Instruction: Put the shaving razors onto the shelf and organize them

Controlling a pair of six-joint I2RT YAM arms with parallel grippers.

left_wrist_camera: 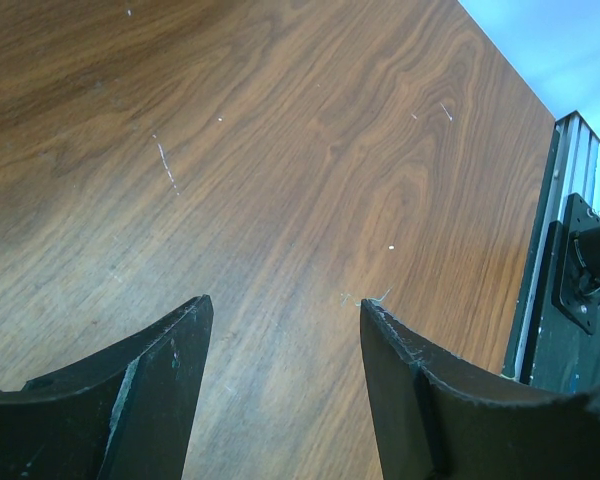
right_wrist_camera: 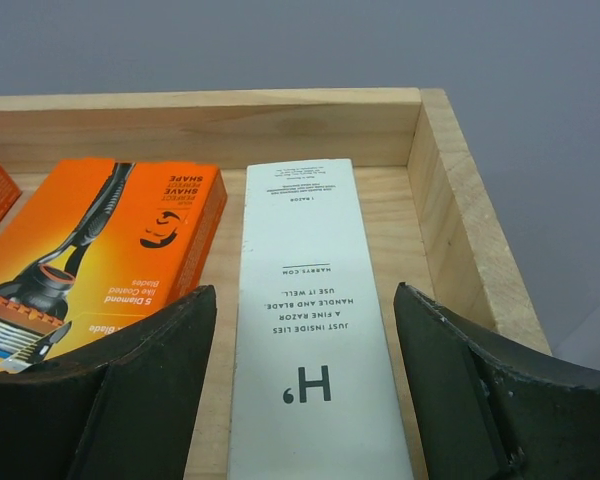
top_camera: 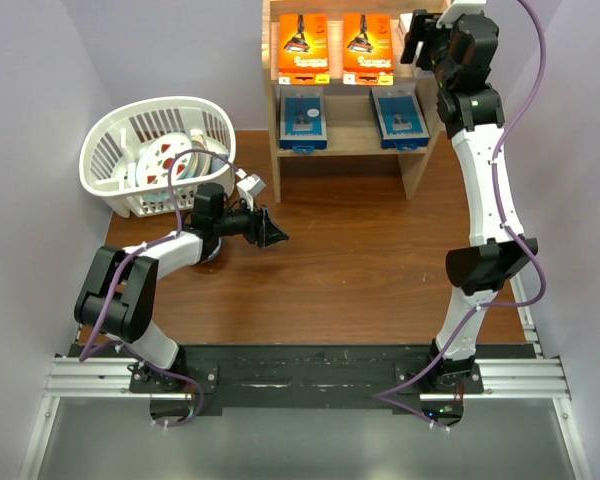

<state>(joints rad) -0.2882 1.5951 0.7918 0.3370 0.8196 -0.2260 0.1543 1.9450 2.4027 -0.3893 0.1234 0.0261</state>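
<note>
Surface: brown wood-grain table (top_camera: 360, 260). The left wrist view shows fine scratches and white specks on it. Pale lavender-grey walls (top_camera: 160, 50) close in the back and both sides. Near edge has aluminium rails (top_camera: 80, 375) w/ a black base plate (top_camera: 310, 370) carrying both arm bases. A grey strip shows below that.

Pine shelf (top_camera: 352, 120) stands at the far edge, centre-right, against the back wall. Top tier holds 2 orange razor packs (top_camera: 302, 45) side by side. Lower tier holds 2 blue packs (top_camera: 302, 120), spaced apart.

R arm is stretched up to the shelf's top-right corner. Right gripper (right_wrist_camera: 305, 290) has its fingers spread, w/ gaps on both sides of a white razor pack (right_wrist_camera: 315, 320). That pack lies flat on the top tier btwn the fingers. It sits just beside an orange pack and near the shelf's R side panel, short of the back board.

L arm is bent low over the table, L of centre. Left gripper (top_camera: 270, 232) has its fingers apart w/ nothing btwn them, only bare wood below.

White slotted basket (top_camera: 105, 165) sits far-left on the table, just behind the L wrist. It holds round white pieces w/ red marks (top_camera: 165, 160). Can't tell what they are. Purple cables (top_camera: 500, 180) run along both arms.
</note>
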